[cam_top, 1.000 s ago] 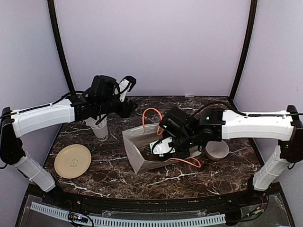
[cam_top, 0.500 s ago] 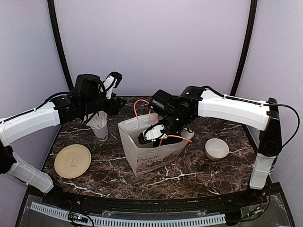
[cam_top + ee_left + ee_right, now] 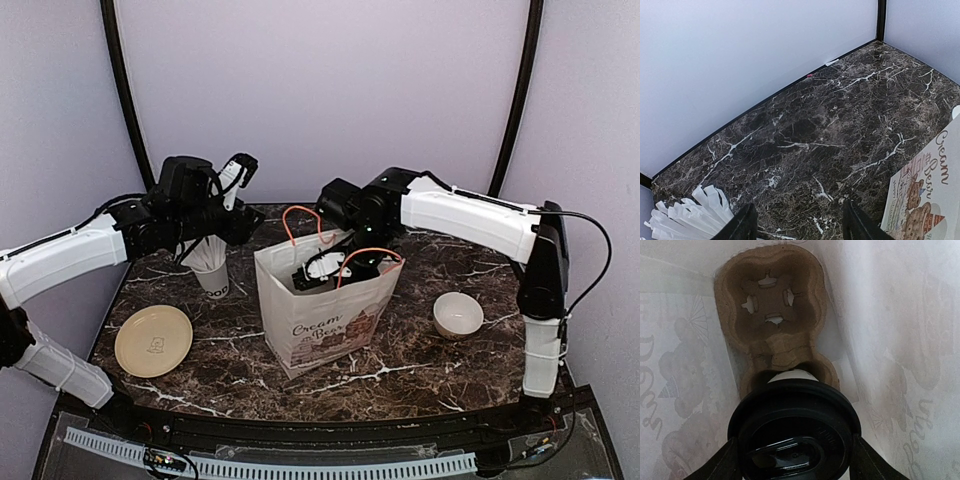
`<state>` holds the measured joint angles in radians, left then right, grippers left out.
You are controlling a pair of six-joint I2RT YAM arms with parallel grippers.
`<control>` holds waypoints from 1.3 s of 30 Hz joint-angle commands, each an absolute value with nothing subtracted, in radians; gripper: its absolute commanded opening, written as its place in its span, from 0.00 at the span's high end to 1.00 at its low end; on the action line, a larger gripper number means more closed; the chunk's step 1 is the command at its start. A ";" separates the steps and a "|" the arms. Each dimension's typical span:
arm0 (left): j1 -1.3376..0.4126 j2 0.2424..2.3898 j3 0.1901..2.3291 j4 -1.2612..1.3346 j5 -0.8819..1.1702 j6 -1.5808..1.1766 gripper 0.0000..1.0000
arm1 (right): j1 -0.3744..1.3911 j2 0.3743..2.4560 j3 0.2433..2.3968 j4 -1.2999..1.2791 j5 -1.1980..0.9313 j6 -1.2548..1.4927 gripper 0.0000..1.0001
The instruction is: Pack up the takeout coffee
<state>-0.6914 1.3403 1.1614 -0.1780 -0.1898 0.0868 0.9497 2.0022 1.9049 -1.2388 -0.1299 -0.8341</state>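
Upright at the middle of the dark marble worktop [image 3: 430, 360]: an orange-handled white paper bag [image 3: 330, 330] printed with bears and looping script.

Reaching down through its open mouth from the right: the right gripper [image 3: 796, 462], clenched on the takeout coffee [image 3: 795, 432], a small white paper cup capped with a round black plastic lid. In the right wrist view, one dark finger pressed against each side of that lid.

Seated, cup and lid together, in the near well of a brown moulded-pulp cup carrier [image 3: 767, 300] on the floor of the bag. Far well of the carrier bare, with four small cut-outs in its base. Hemmed in on every side by the thin white bag walls, with faint print ghosting through the paper.

Over at the back left of the worktop: the left gripper [image 3: 800, 227], released, fingers apart with only marble between them. Just below and beside it, a white paper cup stuffed with white straws [image 3: 213, 278], standing upright.

Near the front-left corner: a round beige plate [image 3: 153, 340], lying flat, well apart from the bag.

To the right of the bag: a low white bowl [image 3: 458, 315], upright, apart from both the bag and the right arm.
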 commanded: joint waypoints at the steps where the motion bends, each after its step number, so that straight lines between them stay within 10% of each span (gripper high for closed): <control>1: -0.684 1.338 1.199 -0.187 -0.174 0.087 0.39 | 0.907 2.095 1.927 -1.223 -0.178 -0.862 0.54; 21: -0.685 1.212 1.193 -0.233 -0.111 0.017 0.39 | 1.037 2.024 1.853 -1.125 0.073 -0.660 0.47; 39: -0.688 1.220 1.242 -0.289 0.326 -0.034 0.37 | 1.023 1.890 2.021 -1.215 -0.101 -0.683 0.12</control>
